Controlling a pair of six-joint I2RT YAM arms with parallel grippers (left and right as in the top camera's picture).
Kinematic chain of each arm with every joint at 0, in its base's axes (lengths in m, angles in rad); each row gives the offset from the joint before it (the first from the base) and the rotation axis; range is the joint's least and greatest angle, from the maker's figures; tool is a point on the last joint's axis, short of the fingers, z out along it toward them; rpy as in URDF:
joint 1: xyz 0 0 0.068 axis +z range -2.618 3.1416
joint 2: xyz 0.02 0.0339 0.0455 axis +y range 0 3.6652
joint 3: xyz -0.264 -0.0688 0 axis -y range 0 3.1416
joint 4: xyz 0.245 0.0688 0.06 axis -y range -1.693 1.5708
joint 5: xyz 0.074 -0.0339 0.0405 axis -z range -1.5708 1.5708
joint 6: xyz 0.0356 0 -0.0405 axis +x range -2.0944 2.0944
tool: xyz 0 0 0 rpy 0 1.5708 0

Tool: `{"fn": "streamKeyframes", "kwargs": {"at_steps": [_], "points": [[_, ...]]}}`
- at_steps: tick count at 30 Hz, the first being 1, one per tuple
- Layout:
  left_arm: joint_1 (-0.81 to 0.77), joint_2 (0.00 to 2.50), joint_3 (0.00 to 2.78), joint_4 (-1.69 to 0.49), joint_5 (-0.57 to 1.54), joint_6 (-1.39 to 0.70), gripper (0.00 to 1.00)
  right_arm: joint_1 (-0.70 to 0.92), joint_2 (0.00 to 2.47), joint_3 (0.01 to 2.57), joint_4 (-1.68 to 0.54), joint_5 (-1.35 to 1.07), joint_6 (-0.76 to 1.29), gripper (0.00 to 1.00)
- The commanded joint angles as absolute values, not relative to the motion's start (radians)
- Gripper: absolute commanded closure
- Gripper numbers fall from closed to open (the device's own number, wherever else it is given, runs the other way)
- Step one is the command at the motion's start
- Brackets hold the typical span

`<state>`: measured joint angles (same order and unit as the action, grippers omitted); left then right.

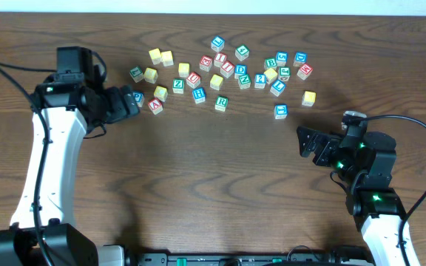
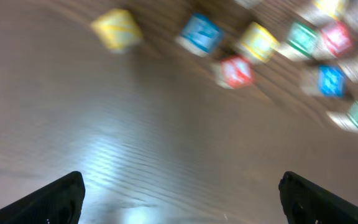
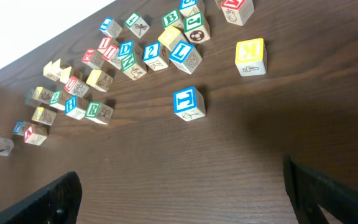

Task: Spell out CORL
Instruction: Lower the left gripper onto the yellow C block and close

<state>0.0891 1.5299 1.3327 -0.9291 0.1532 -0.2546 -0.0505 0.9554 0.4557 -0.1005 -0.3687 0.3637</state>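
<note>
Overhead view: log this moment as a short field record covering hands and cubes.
surface: wooden table
letter cubes: loose cluster on the far side, none lined up
green R cube: at the cluster's near edge, not held
left hand: open, empty, beside the cluster's left end
right hand: open, empty, short of the cubes
word: not started

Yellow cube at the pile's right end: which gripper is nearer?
Right. Right gripper is just on the robot's side of the yellow cube; left gripper is at the pile's opposite end.

About thirty letter cubes (image 1: 221, 103), one table (image 1: 198, 185), two robot arms (image 1: 46, 155).
</note>
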Motion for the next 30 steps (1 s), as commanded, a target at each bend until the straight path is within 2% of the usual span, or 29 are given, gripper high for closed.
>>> {"fn": "streamKeyframes", "kwargs": {"at_steps": [1,4,12,19,21,22,30], "points": [[0.101,1.530,1.346,-0.888,0.124,-0.286,0.02,-0.058,0.956,0.470,-0.094,-0.380,0.381,0.01],[0.087,1.542,1.359,-0.845,0.275,-0.200,0.02,-0.058,0.956,0.470,-0.070,-0.380,0.381,0.01],[0.002,1.801,1.639,-1.147,0.128,-0.131,0.02,-0.058,0.956,0.471,-0.030,-0.381,0.381,0.01],[-0.042,1.872,1.639,-0.903,0.148,-0.137,0.02,-0.058,0.956,0.471,-0.035,-0.419,0.381,0.01],[-0.059,1.890,1.639,-0.810,0.147,-0.023,0.04,-0.058,0.956,0.471,-0.041,-0.419,0.381,0.01],[-0.067,1.902,1.638,-0.783,0.140,0.028,0.09,-0.058,0.956,0.471,-0.043,-0.419,0.381,0.01],[-0.084,2.057,1.638,-0.756,0.137,0.105,0.14,-0.058,0.956,0.471,-0.050,-0.418,0.381,0.01]]}}
